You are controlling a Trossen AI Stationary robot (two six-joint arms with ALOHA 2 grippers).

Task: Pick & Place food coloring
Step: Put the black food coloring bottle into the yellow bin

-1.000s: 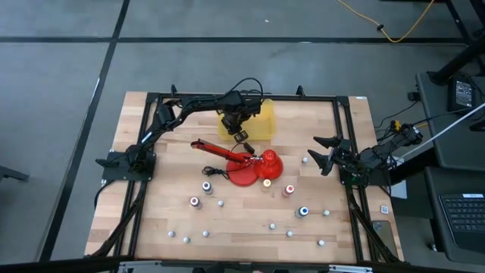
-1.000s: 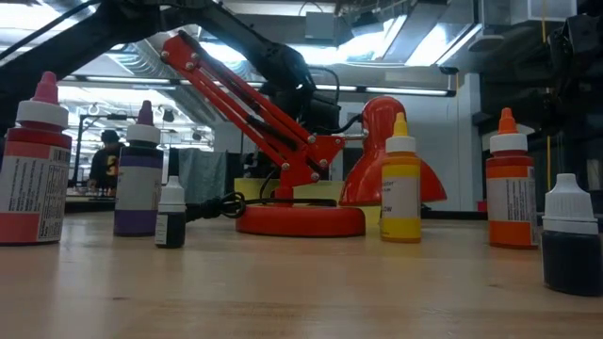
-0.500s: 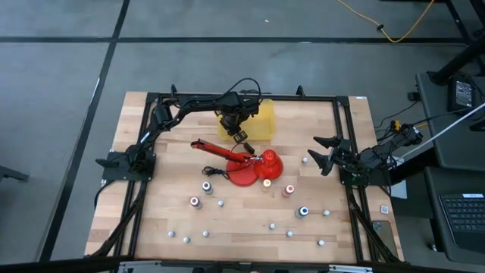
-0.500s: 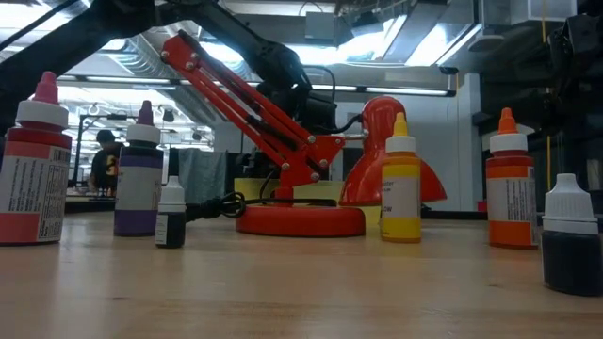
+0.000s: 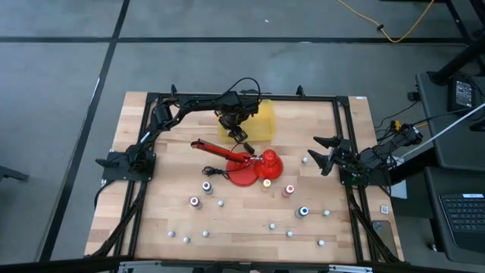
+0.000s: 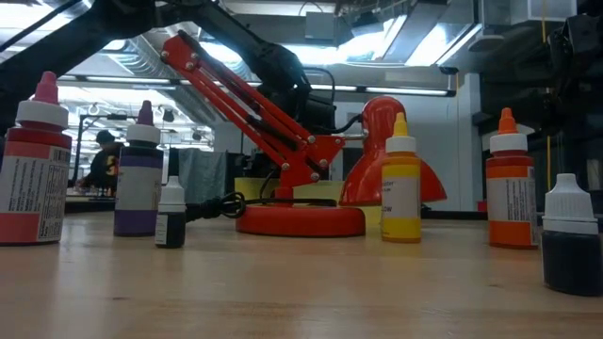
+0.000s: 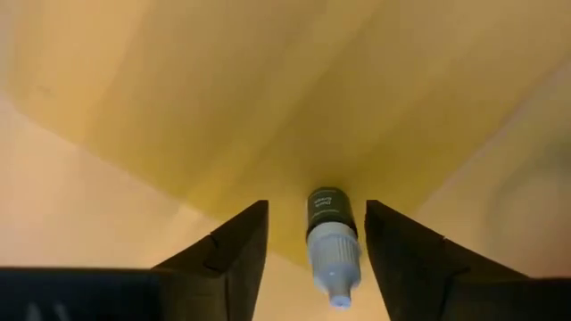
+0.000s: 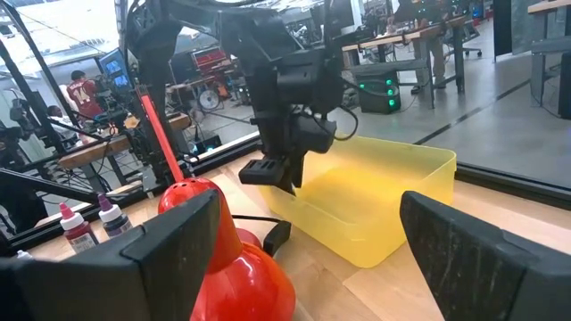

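L end effector (image 5: 236, 130) hangs over the yellow bin (image 5: 261, 121) at the far side of the surface (image 5: 151, 220), fingers (image 7: 227, 254) parted. In the L wrist view a small dark bottle w/ pale cap (image 7: 332, 241) sits between them w/ a visible gap on each side, so looks released or mid-release, not clamped; can't tell if it's lying on the bin floor or in free fall. R end effector (image 5: 324, 154) waits wide open near the R edge, holding nothing. Rest of the food coloring stands on the surface, mostly nearer the front than the red lamp (image 5: 254, 163): purple bottle (image 6: 138, 174), dark red bottle (image 6: 34, 169), yellow bottle (image 6: 400, 184), orange bottle (image 6: 510, 184), blue bottle (image 6: 569, 240), plus about nine tiny ones. Risks, as I read it: if the bottle isn't fully free, a lift could drag it up on one finger and flick it out of the bin. It's round, so prob rolls once down; may end up vs the wall. Next pick looks worse: lamp arm and cord sit btwn the bin and the bottles, so a low sweep by the L arm could snag the cord or knock the lamp into the yellow bottle just beside it. Bottles are tall and narrow, and an off-centre close prob tips one.
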